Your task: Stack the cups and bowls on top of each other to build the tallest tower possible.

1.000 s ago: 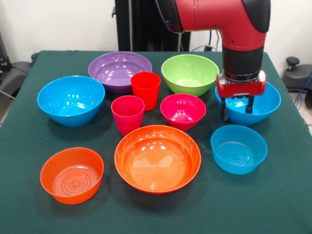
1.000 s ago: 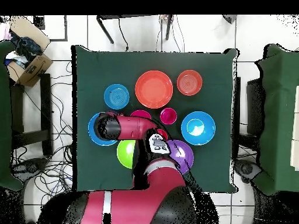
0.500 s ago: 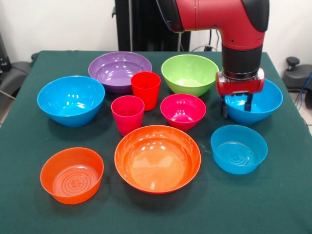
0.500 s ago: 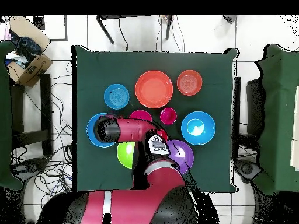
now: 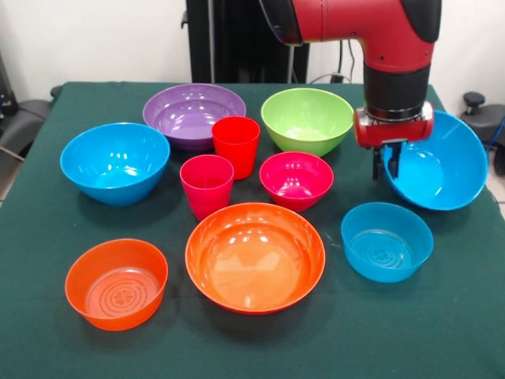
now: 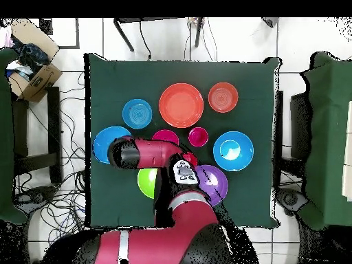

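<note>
The gripper is pinched shut on the near-left rim of the large blue bowl at the right edge of the counter. The bowl hangs tilted, its open mouth turned toward the right and the near side, its left wall lifted up off the green cloth. In the overhead view the same bowl peeks out from under the arm's wrist.

No tower stands yet, as far as I can judge; every other piece sits alone on the counter. Just near of the held bowl sits the small light blue bowl. To the left lie the small magenta bowl, the lime green bowl and, nearer, the large orange bowl. The red cup and pink cup stand upright and close together in the middle, with the purple bowl behind them, the second large blue bowl at far left and the small orange bowl near left.

What matters next is that every likely base lies to the left of the gripper. The other large blue bowl is well apart across the counter, so the tilted bowl would need levelling before it can nest.
</note>
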Motion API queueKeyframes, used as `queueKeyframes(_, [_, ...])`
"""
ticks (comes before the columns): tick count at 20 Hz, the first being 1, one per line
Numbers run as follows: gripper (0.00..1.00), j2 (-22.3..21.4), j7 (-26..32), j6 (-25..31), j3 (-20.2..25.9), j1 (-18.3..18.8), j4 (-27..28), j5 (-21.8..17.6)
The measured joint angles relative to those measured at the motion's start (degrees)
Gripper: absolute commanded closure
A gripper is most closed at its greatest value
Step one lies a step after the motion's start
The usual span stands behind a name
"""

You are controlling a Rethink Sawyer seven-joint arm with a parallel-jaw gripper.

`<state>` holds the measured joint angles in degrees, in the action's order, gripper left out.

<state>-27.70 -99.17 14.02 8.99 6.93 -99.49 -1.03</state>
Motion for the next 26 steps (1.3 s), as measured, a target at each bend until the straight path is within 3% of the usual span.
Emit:
queueKeyframes(5, [1.00,-2.5,0.0,1.5,0.0,-0.4,-1.1,0.4])
queueKeyframes(15, [1.00,-6.1,-4.3,4.5,-1.4,-1.5,-2.0,7.0])
queueKeyframes(26, [1.00,-8.4,-6.3,13.4,-2.1,-3.1,-1.7,7.3])
